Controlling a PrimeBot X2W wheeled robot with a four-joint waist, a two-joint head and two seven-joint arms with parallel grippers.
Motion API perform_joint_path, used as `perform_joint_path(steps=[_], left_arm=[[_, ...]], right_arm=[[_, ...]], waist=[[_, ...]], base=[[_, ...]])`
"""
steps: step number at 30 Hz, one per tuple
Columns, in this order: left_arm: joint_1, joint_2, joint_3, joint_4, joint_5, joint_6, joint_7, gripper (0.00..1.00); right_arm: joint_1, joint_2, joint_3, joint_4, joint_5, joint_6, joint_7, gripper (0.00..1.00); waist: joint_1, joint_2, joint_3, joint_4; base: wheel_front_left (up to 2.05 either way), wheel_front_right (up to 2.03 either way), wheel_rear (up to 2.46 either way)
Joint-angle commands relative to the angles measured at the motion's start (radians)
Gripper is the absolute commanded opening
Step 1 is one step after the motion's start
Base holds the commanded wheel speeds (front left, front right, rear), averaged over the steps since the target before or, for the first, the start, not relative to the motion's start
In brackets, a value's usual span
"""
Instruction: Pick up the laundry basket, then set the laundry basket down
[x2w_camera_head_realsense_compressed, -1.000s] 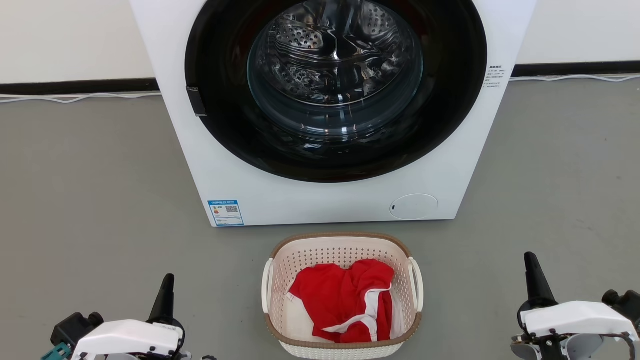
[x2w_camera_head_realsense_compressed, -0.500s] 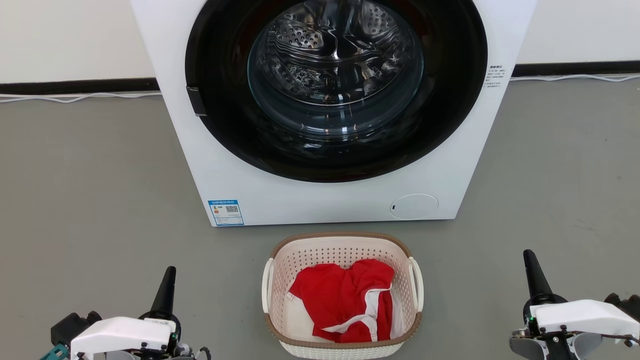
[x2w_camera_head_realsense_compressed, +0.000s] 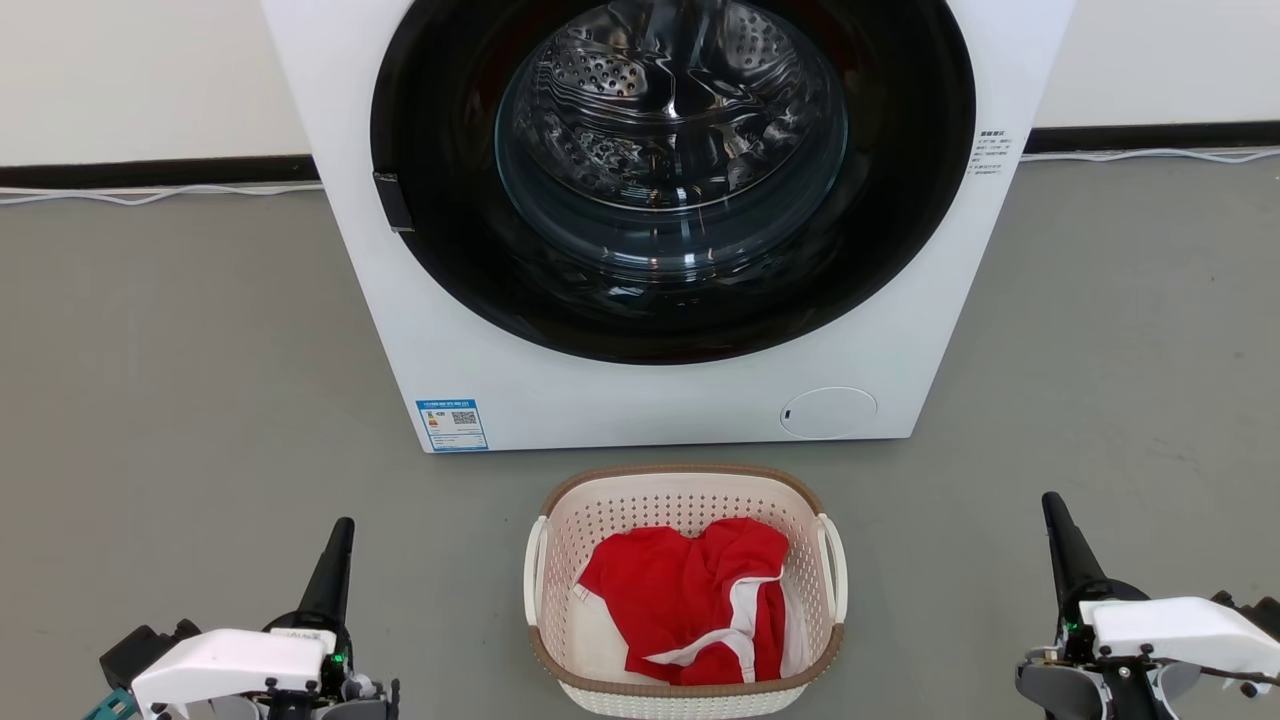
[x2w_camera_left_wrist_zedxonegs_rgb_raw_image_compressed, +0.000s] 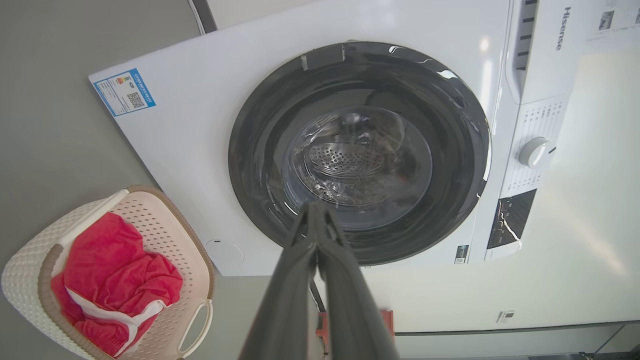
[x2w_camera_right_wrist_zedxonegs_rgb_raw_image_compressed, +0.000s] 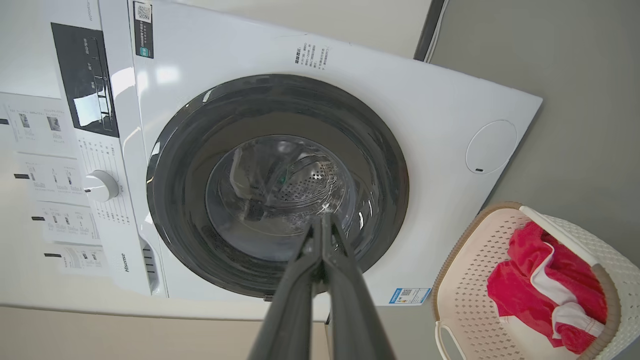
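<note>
The small cream-white perforated plastic laundry basket (x2w_camera_head_realsense_compressed: 680, 508), rounded-rectangular with a brown woven-look rim, stands on the grey floor (x2w_camera_head_realsense_compressed: 200, 400) just in front of the white front-loading washing machine (x2w_camera_head_realsense_compressed: 620, 400). A crumpled red garment with white trim (x2w_camera_head_realsense_compressed: 690, 600) lies inside it. The basket's two white side handles (x2w_camera_head_realsense_compressed: 533, 570) stand free, with nothing touching them.

The left claw (x2w_camera_head_realsense_compressed: 340, 540) is low at the basket's left, well apart from it, its long dark fingers pointing towards the washer. In the left wrist view its two fingers (x2w_camera_left_wrist_zedxonegs_rgb_raw_image_compressed: 300, 280) are pressed together at the tips and hold nothing. The right claw (x2w_camera_head_realsense_compressed: 1055, 520) is on the basket's other side, also well apart from it. In the right wrist view its fingers (x2w_camera_right_wrist_zedxonegs_rgb_raw_image_compressed: 345, 285) likewise meet at the tips and are empty.
</note>
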Motion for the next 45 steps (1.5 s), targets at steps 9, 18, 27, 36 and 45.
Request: perform_joint_path(steps=[9, 18, 27, 36, 45], left_arm=[[-0.029, 0.007, 0.034, -0.055, -0.108, -0.016, 0.032, 0.00], [-0.029, 0.005, 0.040, -0.077, -0.201, -0.023, 0.058, 0.00], [-0.029, 0.005, 0.041, -0.079, -0.210, -0.024, 0.061, 0.00], [-0.029, 0.005, 0.040, -0.079, -0.210, -0.024, 0.061, 0.00], [-0.029, 0.005, 0.040, -0.079, -0.210, -0.024, 0.061, 0.00]], right_arm=[[-0.022, -0.013, 0.026, -0.047, 0.139, 0.007, 0.032, 0.00], [-0.021, -0.014, 0.029, -0.061, 0.262, 0.007, 0.058, 0.00], [-0.021, -0.014, 0.029, -0.062, 0.273, 0.007, 0.060, 0.00], [-0.021, -0.014, 0.029, -0.062, 0.273, 0.007, 0.060, 0.00], [-0.021, -0.014, 0.029, -0.062, 0.274, 0.007, 0.060, 0.00]], waist=[[0.0000, 0.0000, 0.000, 0.000], [0.0000, 0.0000, 0.001, 0.001], [0.0000, 0.0000, 0.001, 0.001], [0.0000, 0.0000, 0.001, 0.001], [0.0000, 0.0000, 0.001, 0.001]], base=[[0.00, 0.00, 0.00], [0.00, 0.00, 0.00], [0.00, 0.00, 0.00], [0.00, 0.00, 0.00], [0.00, 0.00, 0.00]])
